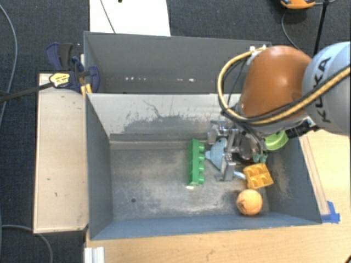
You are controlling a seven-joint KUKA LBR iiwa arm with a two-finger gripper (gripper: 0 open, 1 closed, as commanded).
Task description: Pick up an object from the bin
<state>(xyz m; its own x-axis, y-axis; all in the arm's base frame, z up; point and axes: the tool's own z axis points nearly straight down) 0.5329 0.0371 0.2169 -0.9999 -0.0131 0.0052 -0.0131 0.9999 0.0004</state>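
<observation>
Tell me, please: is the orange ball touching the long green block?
No, the orange ball lies apart from the long green block, off to its right, just below a yellow block.

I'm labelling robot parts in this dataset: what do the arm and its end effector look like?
A pale grey arm link bears black KUKA lettering. A rounded orange-brown cover sits over the wrist, with yellow and black cables looped around it. Below, the end effector is bare silver-grey metal.

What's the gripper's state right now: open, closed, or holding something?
Gripper: cannot be told. It is down beside a light blue piece, next to the green brick.
</observation>
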